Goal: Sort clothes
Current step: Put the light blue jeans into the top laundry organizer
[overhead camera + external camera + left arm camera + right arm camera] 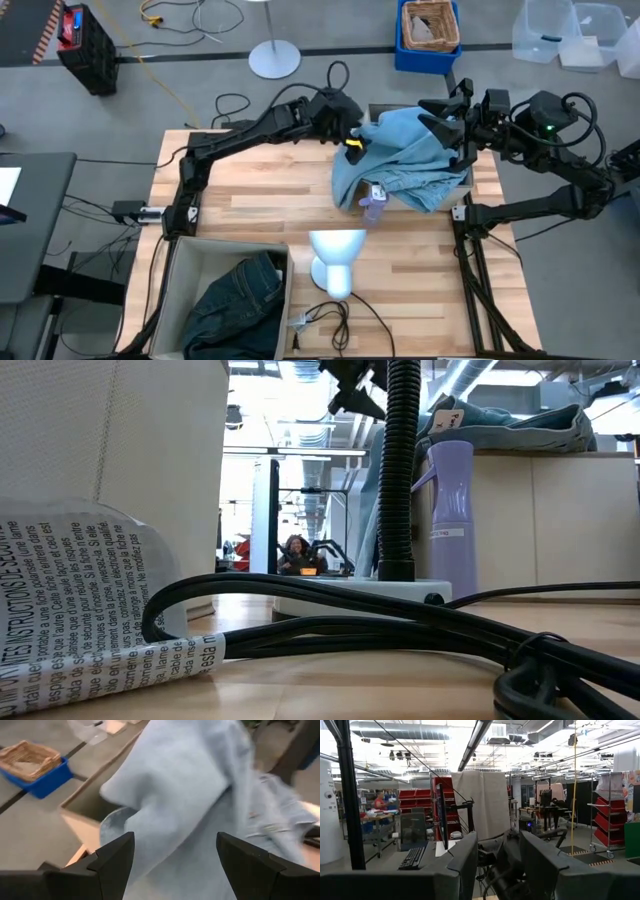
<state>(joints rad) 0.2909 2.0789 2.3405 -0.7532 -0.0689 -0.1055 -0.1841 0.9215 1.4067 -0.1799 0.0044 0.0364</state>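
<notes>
A pale blue garment (400,160) lies heaped over the rim of a beige box (540,520) at the far right, with part of it hanging down toward the table. It also shows in the left wrist view (200,795). My left gripper (352,135) is open at the garment's left edge, and its fingers (115,860) stand wide on either side of the cloth. My right gripper (440,122) is open and empty above the garment's far right part; it also shows in the right wrist view (499,865). Dark jeans (235,300) lie in a bin at the near left. The black garment and the teal shirt are out of view. My left gripper comes slanting down from the table's left at the pale blue garment's left edge (150,835). The cloth lies ahead of its open fingers. I cannot tell whether they touch it.
A lilac bottle (373,205) stands just near of the garment; it also shows in the low view (448,510). A white desk lamp stands at the near middle. The grey bin (180,270) stands at the near left. Black cables (400,630) cross the near table.
</notes>
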